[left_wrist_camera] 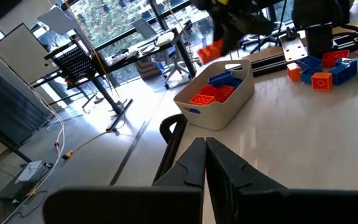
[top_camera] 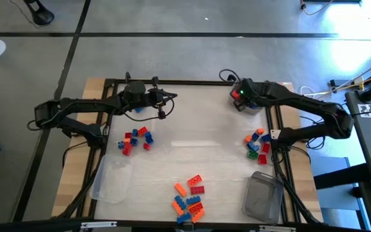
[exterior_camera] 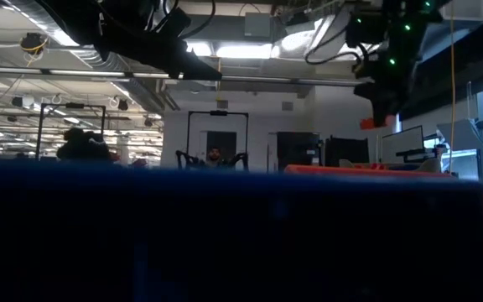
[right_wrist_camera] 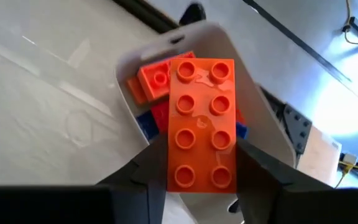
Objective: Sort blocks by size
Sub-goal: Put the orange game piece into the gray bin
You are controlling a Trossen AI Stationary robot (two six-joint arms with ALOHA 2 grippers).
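My right gripper [top_camera: 240, 96] is at the far right of the table, shut on an orange eight-stud block [right_wrist_camera: 201, 124]. It holds the block over a white tub [right_wrist_camera: 263, 99] that contains red, blue and orange blocks. The same block [exterior_camera: 371, 123] shows small in the low view. My left gripper [top_camera: 166, 102] hangs shut and empty above the far left-middle of the table. Loose blocks lie in three piles on the table: left [top_camera: 136, 140], right [top_camera: 257, 145] and near [top_camera: 189, 196]. My right gripper pinches the orange block by its two long sides [right_wrist_camera: 171, 168], at the end nearer the wrist, between its two fingers. The fingers slant downward and lie along the block's length. The block is lifted clear above the tub, studs toward the wrist camera, and its free end juts forward.
Two clear plastic tubs lie near the front edge, one at the left [top_camera: 111, 180] and one at the right [top_camera: 263, 196]. A dark blue block [exterior_camera: 225, 235] right in front of the low camera hides most of the table in that view. The middle of the table is bare.
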